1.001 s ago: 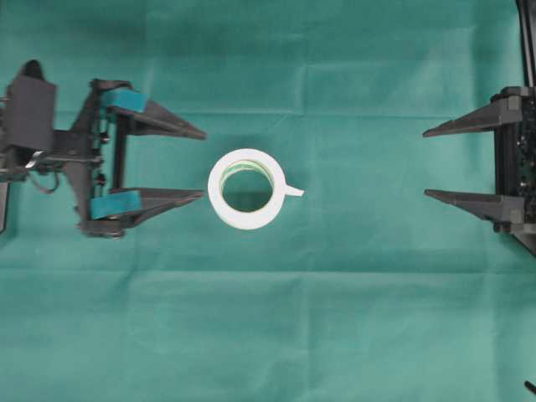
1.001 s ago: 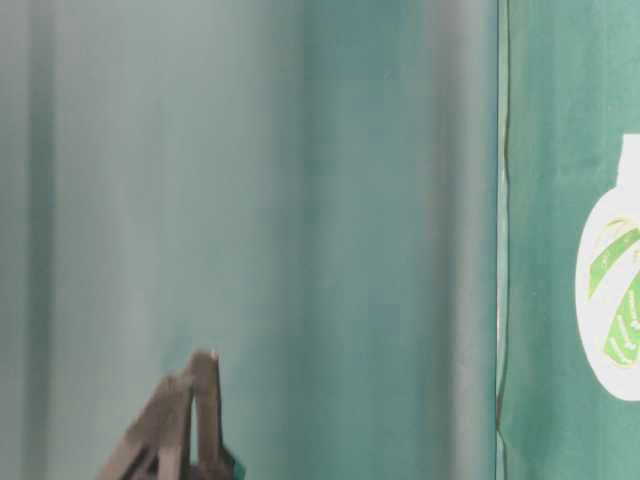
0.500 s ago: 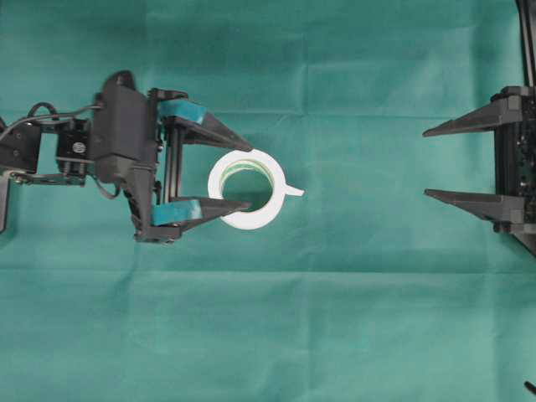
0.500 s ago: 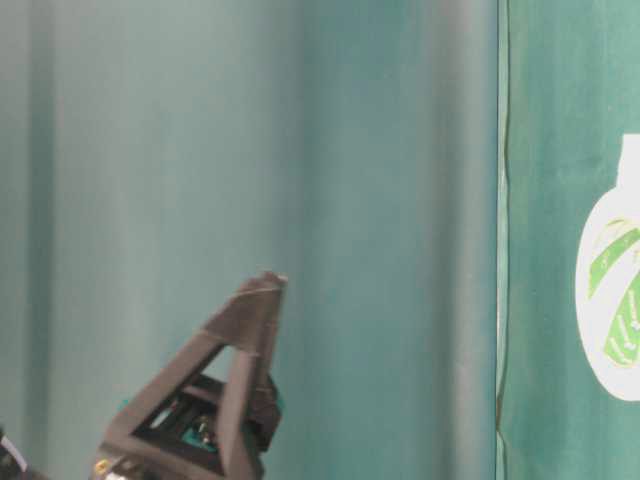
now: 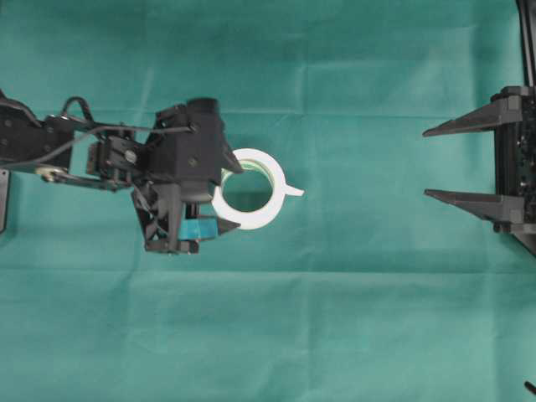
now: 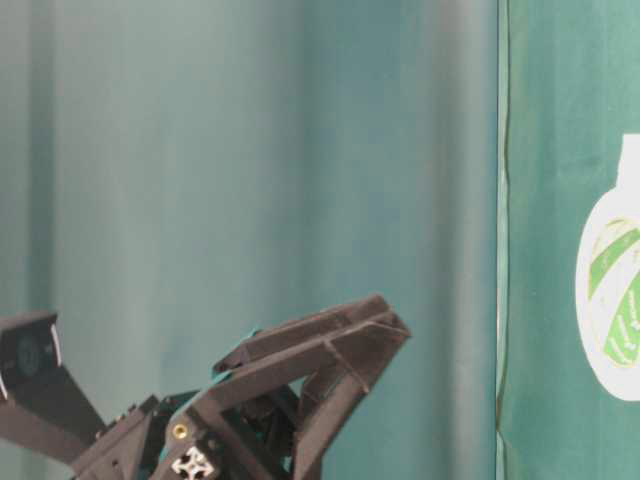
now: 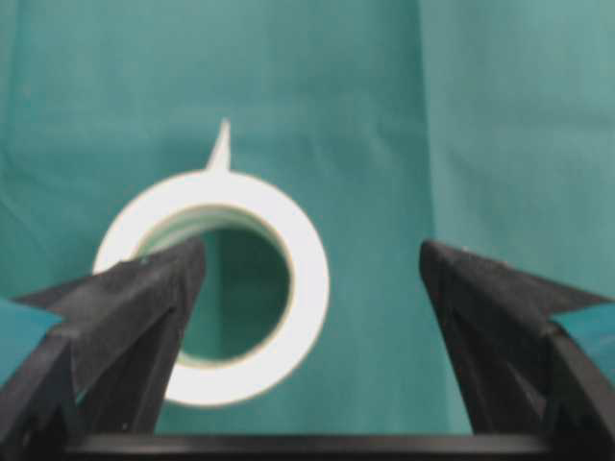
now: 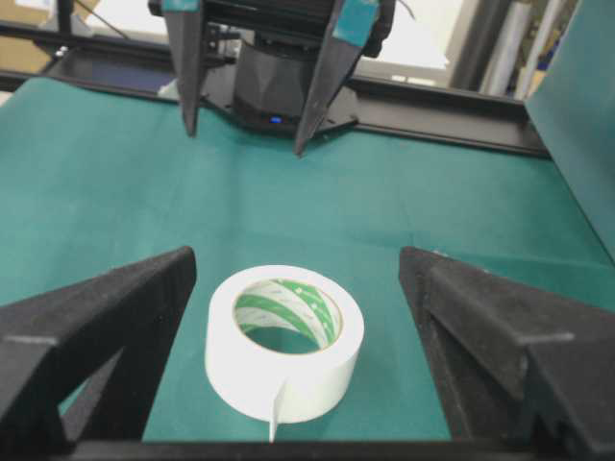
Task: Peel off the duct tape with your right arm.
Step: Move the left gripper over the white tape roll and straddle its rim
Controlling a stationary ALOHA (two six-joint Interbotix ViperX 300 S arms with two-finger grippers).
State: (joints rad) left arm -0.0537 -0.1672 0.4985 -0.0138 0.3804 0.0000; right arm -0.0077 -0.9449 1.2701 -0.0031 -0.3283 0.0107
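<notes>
Teal-patched black left gripper (image 7: 312, 279) stood wide open above the white roll of duct tape with greenish core (image 5: 248, 189), holding nothing; we noted one finger (image 7: 125, 317) over the roll's rim and the other clear of it. We found the roll lying flat on the green cloth (image 5: 335, 318), its loose tab at three o'clock overhead. At three o'clock, well apart, the plain black right gripper (image 5: 427, 163) stood wide open, empty.

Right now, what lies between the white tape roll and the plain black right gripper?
Only bare green cloth between duct tape and right gripper, seen overhead.
</notes>
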